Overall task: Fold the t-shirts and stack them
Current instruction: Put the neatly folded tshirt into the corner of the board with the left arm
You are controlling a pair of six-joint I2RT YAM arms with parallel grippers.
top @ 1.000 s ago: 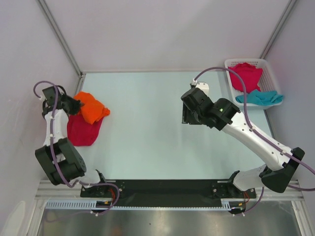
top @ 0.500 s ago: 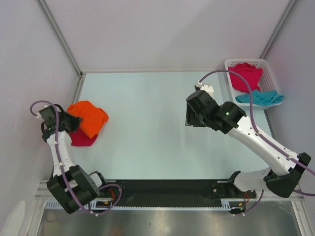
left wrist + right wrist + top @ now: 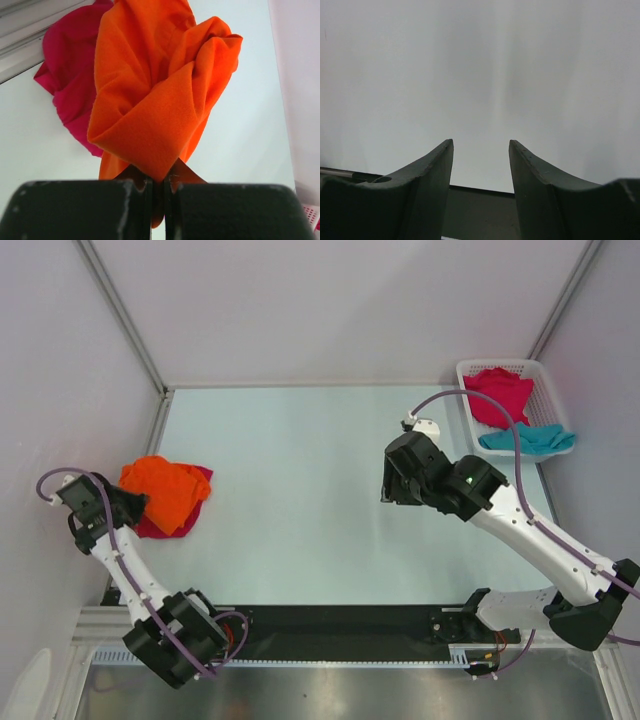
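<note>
Since a second ago the left pincer (image 3: 128, 508) has drawn back toward the near left edge of the desk (image 3: 300, 460), farther from the basket (image 3: 500, 363), and has taken the orange shirt (image 3: 165, 492) with it. That shirt now covers most of a pink shirt (image 3: 152, 530) on which it rests, on the side of the desk opposite the basket. In the left wrist view the pincer's jaws are pressed together on a folded edge of the orange cloth, which bunches up directly ahead of the fingers. The right pincer (image 3: 481, 145) has barely moved. It hovers over bare desk with its jaws apart and nothing between them. Another pink shirt (image 3: 500, 392) lies inside the basket, and a teal shirt (image 3: 530, 438) is draped over the basket's near rim.
</note>
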